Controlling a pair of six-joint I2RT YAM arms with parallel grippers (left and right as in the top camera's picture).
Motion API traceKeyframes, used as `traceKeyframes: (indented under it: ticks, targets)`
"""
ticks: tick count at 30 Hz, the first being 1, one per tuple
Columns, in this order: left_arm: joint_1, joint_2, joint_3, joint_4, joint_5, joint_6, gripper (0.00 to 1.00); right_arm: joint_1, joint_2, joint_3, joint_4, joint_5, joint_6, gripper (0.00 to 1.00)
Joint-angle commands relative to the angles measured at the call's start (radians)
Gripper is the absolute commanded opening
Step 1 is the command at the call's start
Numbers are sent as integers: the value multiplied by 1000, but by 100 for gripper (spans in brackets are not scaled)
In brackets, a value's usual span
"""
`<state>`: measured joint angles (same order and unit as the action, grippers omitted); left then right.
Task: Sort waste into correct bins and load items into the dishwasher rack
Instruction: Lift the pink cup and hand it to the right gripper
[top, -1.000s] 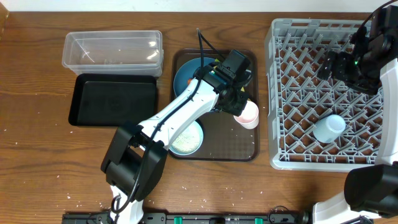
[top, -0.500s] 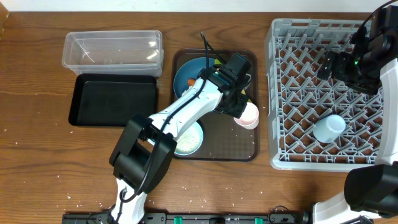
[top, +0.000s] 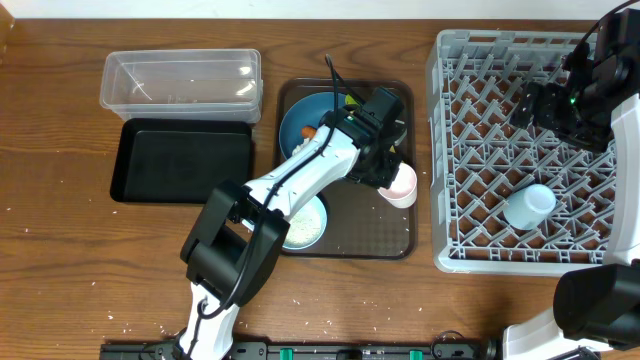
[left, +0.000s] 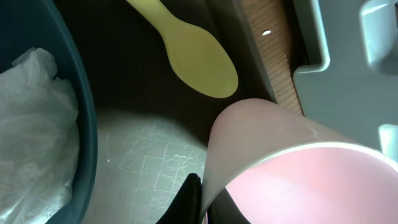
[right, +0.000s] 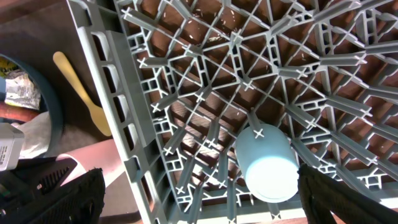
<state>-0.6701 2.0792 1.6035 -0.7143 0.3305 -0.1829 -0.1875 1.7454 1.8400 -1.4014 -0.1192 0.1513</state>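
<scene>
Overhead: L jaws on pink cup (top: 402, 186)

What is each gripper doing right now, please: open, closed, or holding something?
The left gripper is closed on the pink cup, pinching its wall.
The right gripper is open and empty, above the dishwasher rack.

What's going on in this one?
The left gripper is pinched on the wall of the pink cup at the right edge of the brown tray, near the yellow spoon. The right gripper hangs open above the dishwasher rack, where the light-blue cup already sits. The sausage and tissue are in the dark-blue dish, not yet binned.
</scene>
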Motion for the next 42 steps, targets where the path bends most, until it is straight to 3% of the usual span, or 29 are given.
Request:
traceKeyframes:
  ticks: [1, 5, 8, 16, 20, 23, 30, 42]
  targets:
    - [23, -20, 17, -3, 29, -21, 6, 6, -2, 16, 3, -1, -11, 97]
    - [101, -109, 19, -14, 119, -56, 6, 6, -2, 16, 3, -3, -11, 97]
    - [210, -193, 19, -5, 301, -67, 6, 6, -2, 16, 21, -100, -32, 96]
    - [487, -274, 18, 6, 827, -85, 6, 64, -2, -14, 201, -805, -308, 99]
    - [521, -274, 18, 6, 979, -84, 6, 132, -2, -41, 344, -1014, -325, 99]
    - [520, -274, 18, 9, 1027, -84, 6, 185, -2, -53, 454, -1135, -322, 99]
    - [517, -274, 18, 101, 1174, -153, 6, 305, -2, -53, 621, -1142, -274, 98]
    - [518, -274, 18, 247, 1181, -285, 6, 386, -2, -58, 614, -1142, -280, 94]
